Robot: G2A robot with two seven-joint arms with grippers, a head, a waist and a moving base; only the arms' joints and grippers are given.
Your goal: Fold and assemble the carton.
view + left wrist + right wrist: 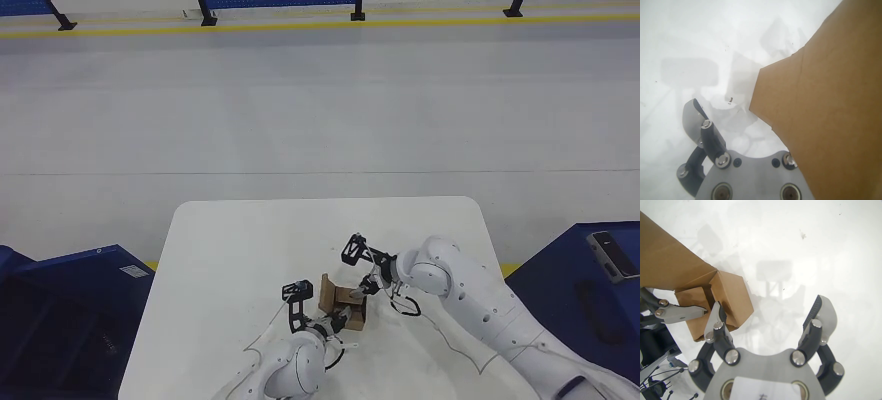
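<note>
**Inspector:** Location and state of the workpiece?

**Technician:** A brown cardboard carton, part-formed, sits on the white tabletop towards the robot's edge, between the two grippers. One long panel stands raised. The short end flaps are turned partly inward, and the end is not closed.

**Inspector:** Jaws?

**Technician:** On the right gripper the jaws are wide and hold nothing. One of its fingers touches an end flap from outside. On the left gripper the jaws are spread too, with the raised panel between them and one finger lying on an inner flap. No clamp is evident.

**Inspector:** Hazards?

**Technician:** In my judgement, slippage. Nothing pins the carton, so a push on the flap may skate it across the tabletop rather than fold it. An off-line push could crease the flap away from its score. Unheld flaps are likely to spring open.
</note>
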